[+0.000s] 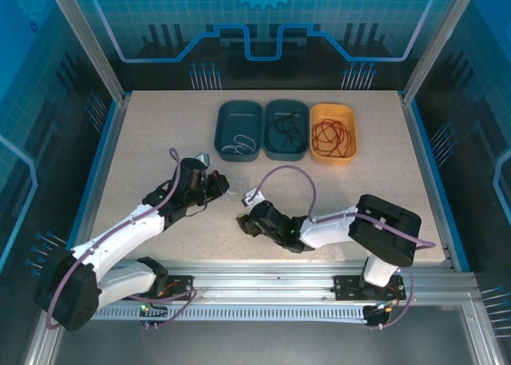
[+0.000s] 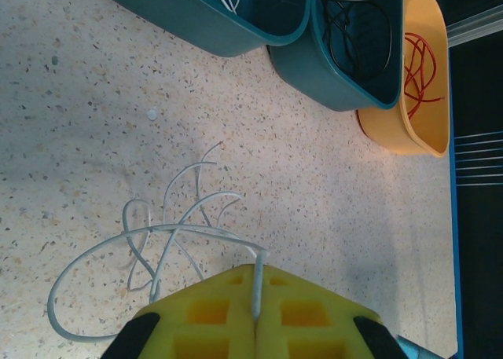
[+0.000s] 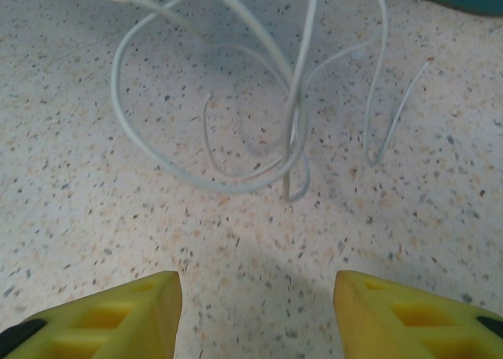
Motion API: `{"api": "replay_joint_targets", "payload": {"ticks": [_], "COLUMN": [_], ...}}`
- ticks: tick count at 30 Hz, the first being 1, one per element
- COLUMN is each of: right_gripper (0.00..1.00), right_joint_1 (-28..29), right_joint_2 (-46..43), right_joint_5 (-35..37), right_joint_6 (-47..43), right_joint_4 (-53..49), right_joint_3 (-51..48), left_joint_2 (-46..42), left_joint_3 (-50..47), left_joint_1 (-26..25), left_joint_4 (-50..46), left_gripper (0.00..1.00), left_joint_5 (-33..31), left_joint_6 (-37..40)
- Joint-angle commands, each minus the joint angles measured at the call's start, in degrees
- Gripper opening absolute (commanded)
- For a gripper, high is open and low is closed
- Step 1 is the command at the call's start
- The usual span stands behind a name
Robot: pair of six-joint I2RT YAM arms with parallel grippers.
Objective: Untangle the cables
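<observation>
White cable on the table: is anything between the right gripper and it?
Nothing visible. Only bare table lies between the open right gripper and the loops of the white cable. The left gripper is shut on one of its strands.

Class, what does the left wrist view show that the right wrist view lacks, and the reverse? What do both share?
Left wrist: the left gripper shut on the white cable, plus the black cable in a teal bin and the red cable in the orange bin. Right wrist: the right gripper, open and empty. Shared: white cable loops on the speckled table.
</observation>
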Motion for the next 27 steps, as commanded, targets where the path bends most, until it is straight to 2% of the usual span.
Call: {"api": "replay_joint_targets", "payload": {"ticks": [1,10,13,20,24,27], "right_gripper": [0.54,0.52,0.42,0.12,0.03,0.00], "right_joint_1": [0.2,-0.1,-0.2,-0.3,-0.6,-0.7], "right_joint_2": [1.8,3.2,3.2,1.4,0.0,-1.4], "right_joint_5": [5.2,7.9,9.4,10.8,12.1,13.0], "right_joint_6": [-2.2,-5.3,-6.7,-8.6,-7.7,-6.6], "right_joint_4": [6.7,8.7,8.4,8.2,7.0,6.3], "right_joint_3": [0.9,1.9,2.8,2.1,0.4,-1.1], "left_joint_2": [-1.9,-3.9,-3.7,-5.4,-6.8,-8.3], "left_joint_3": [1.9,2.4,3.3,4.3,6.1,7.7], "left_joint_1": [-0.8,-1.2,-1.3,-1.2,-1.2,-1.1], "left_joint_4": [-1.5,-3.7,-5.2,-7.6,-9.6,-10.9], "left_gripper": [0.03,0.03,0.03,0.04,0.04,0.04], "left_joint_5": [1.7,5.4,7.1,5.2,2.6,-0.6], "left_joint_6": [-1.2,-0.3,0.8,2.3,3.8,5.3]}}
